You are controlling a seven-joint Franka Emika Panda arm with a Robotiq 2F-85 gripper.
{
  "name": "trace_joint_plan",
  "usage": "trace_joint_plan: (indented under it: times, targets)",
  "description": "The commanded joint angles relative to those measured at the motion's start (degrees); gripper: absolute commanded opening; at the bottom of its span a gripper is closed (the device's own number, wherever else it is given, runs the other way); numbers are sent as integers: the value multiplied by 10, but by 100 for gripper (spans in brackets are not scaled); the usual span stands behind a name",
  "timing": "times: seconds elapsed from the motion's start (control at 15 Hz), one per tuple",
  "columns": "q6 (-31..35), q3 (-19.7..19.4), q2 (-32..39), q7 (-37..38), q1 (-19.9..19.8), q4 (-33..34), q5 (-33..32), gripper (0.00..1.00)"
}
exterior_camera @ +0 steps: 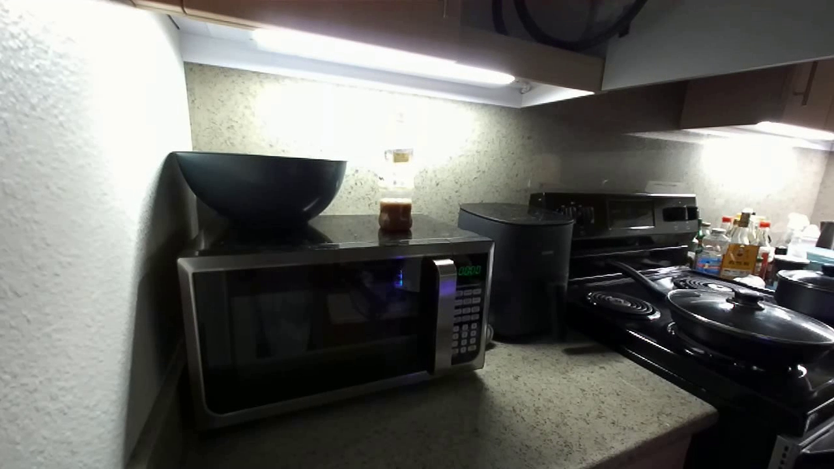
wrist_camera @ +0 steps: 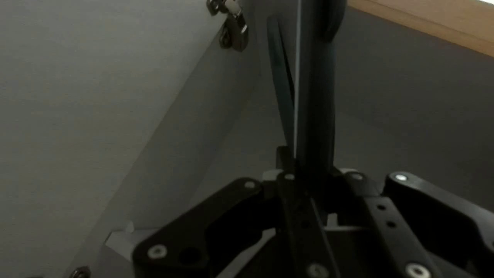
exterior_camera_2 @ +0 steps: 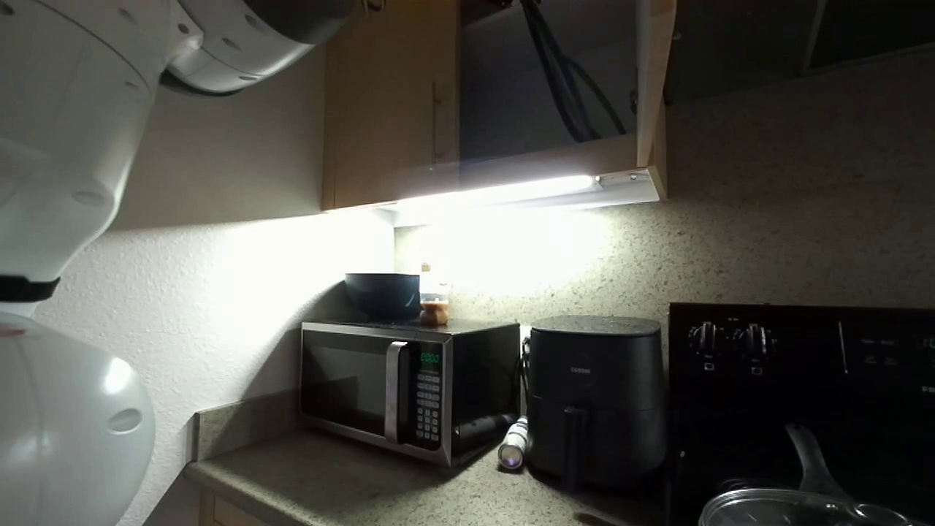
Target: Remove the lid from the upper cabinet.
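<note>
Wrist view, from the left: one open door (wrist_camera: 96,116), two metal fittings (wrist_camera: 236,33), one thin dark band (wrist_camera: 281,73), then one gripper (wrist_camera: 313,166), its two fingers closed on the rim of the lid (wrist_camera: 315,112). I cannot tell whether the band belongs to that lid. Across the exterior views, again from the left: one arm (exterior_camera_2: 66,161), one bowl (exterior_camera: 267,189) and one bottle (exterior_camera: 395,216) on one microwave (exterior_camera: 313,326), the upper cabinet (exterior_camera_2: 387,109) above with one strip light (exterior_camera: 384,57), one air fryer (exterior_camera_2: 595,387), one stove (exterior_camera: 609,238) bearing one lidded pan (exterior_camera: 743,326) and one lidded pot (exterior_camera: 801,296); then more bottles (exterior_camera: 739,257), too crowded to count, and a further cabinet (exterior_camera: 730,101). The lid is inside the upper cabinet, on edge rather than flat: large, round, dark-rimmed, with a see-through greyish centre; in both exterior views the frame cuts off its top.
</note>
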Motion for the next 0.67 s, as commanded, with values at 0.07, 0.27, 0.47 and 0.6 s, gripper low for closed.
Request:
trace_joint_plan:
  times: [0.07, 0.27, 0.47, 0.6]
  targets:
    - [-52, 22, 57, -6, -45, 107, -12, 6]
    - [-46, 16, 36, -8, -30, 72, -12, 7]
    - [-54, 41, 29, -29, -19, 88, -20, 6]
    - [-64, 49, 16, -42, -1, 89, -26, 6]
